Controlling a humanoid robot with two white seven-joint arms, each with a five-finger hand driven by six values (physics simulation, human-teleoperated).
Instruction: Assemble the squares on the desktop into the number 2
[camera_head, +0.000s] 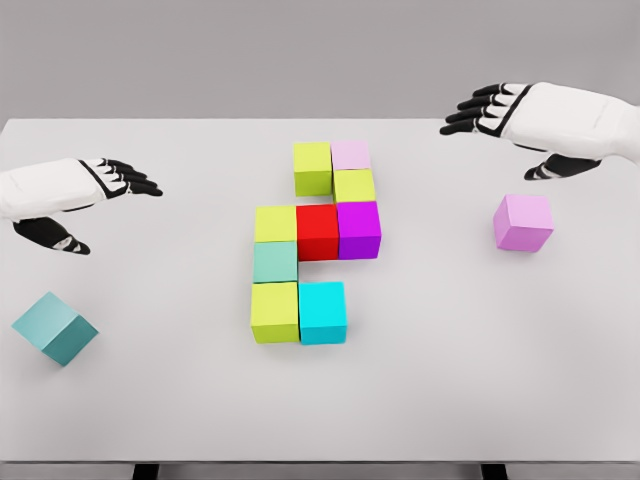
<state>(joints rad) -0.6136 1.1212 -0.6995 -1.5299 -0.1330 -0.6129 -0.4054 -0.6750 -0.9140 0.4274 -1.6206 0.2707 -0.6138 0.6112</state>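
Note:
Coloured cubes form a cluster mid-table: a lime cube (312, 167) and pale pink cube (351, 155) on top, a yellow-green cube (355, 186) below, then a lime (275, 223), red (317, 231) and purple cube (359, 229) in a row, a teal-green cube (275, 262), and a lime (275, 312) and cyan cube (322, 312) at the bottom. A loose violet cube (523, 222) lies to the right, a loose teal cube (55, 328) at the lower left. My left hand (125, 180) hovers open at the left. My right hand (480, 108) hovers open at the upper right, holding nothing.
The white table (450, 380) spans the view, with its far edge near the top and its front edge at the bottom. Dark table legs show under the front edge.

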